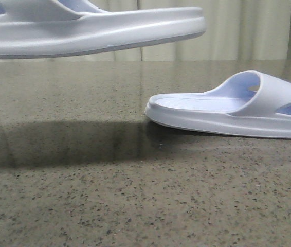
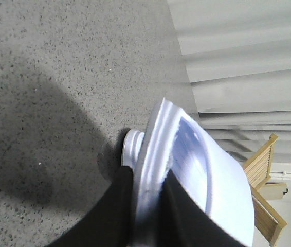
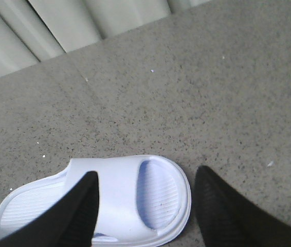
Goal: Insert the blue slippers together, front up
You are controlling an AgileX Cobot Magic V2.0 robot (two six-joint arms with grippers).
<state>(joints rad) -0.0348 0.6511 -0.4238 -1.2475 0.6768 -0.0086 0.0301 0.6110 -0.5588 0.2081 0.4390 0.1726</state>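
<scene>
One pale blue slipper (image 1: pixel 94 31) hangs in the air at the upper left of the front view, lying roughly level. In the left wrist view my left gripper (image 2: pixel 148 177) is shut on the sole edge of this slipper (image 2: pixel 207 175). The other blue slipper (image 1: pixel 238 105) rests sole-down on the table at the right, strap towards the right. My right gripper (image 3: pixel 146 177) hovers open above that slipper (image 3: pixel 120 190), one finger (image 3: pixel 78 206) over the strap and the other beyond the toe end. Neither gripper shows in the front view.
The dark speckled stone tabletop (image 1: pixel 84 195) carries the lifted slipper's shadow. Pale curtains (image 1: pixel 238 31) hang behind the table. A wooden chair (image 2: pixel 266 170) stands past the table's far edge in the left wrist view.
</scene>
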